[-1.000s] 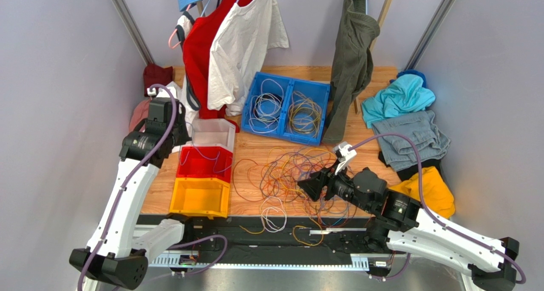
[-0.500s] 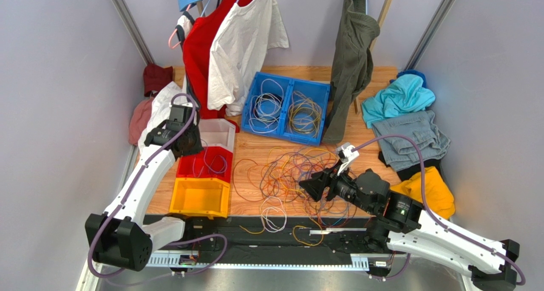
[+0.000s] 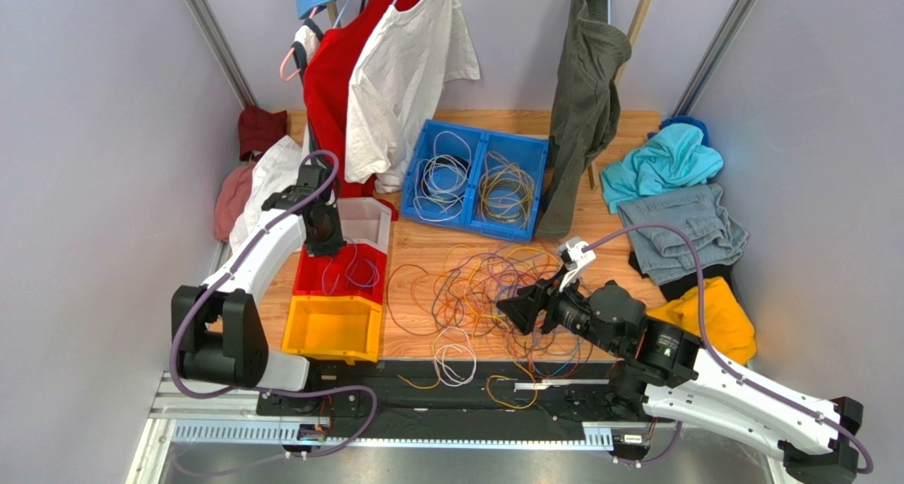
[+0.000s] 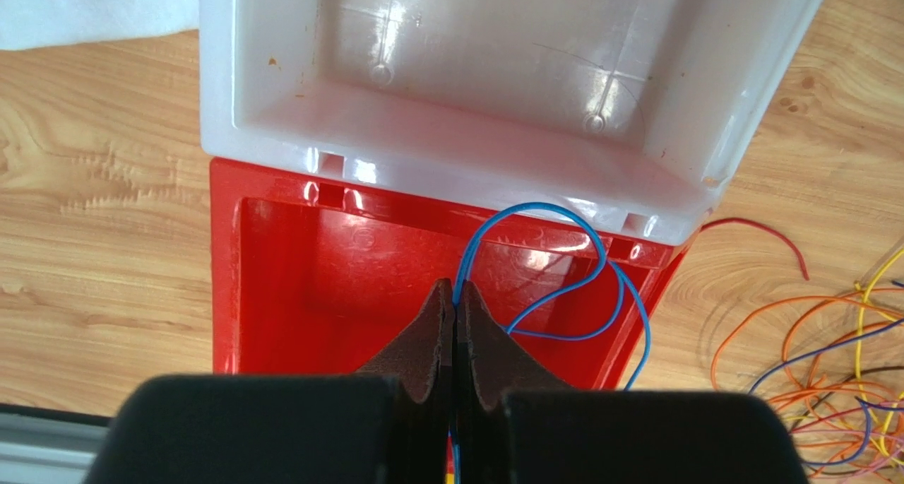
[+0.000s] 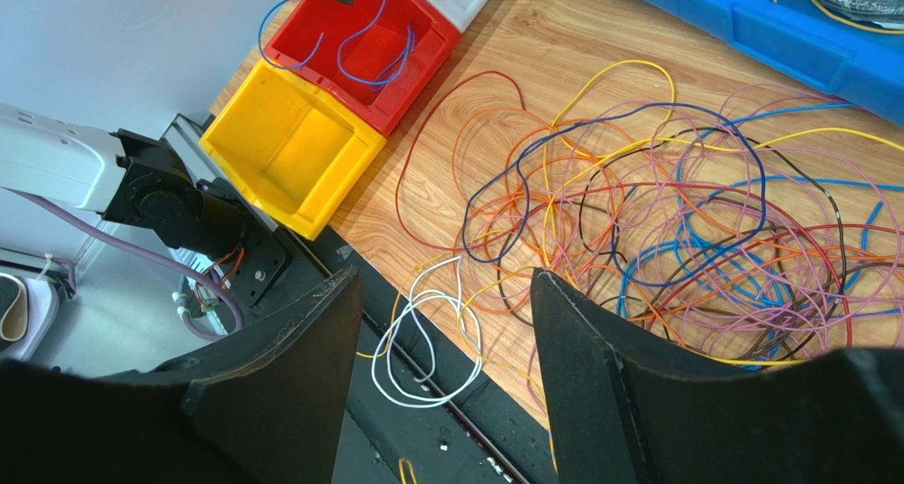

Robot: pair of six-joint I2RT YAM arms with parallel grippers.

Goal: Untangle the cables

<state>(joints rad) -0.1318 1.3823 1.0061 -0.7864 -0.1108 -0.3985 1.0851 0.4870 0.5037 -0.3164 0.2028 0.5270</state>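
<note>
Two grippers show: the left gripper (image 4: 456, 293), pinched shut on a blue cable (image 4: 601, 253), holds it over the red bin (image 4: 276, 293). The right gripper (image 5: 446, 288) hangs open and empty above the tangle (image 5: 658, 219) mid-table. This looks like the sorting step, and next the left must let go so the cable drops in.

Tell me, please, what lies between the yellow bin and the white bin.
The red bin, with a blue cable looping into it. The top external view shows this best.
</note>
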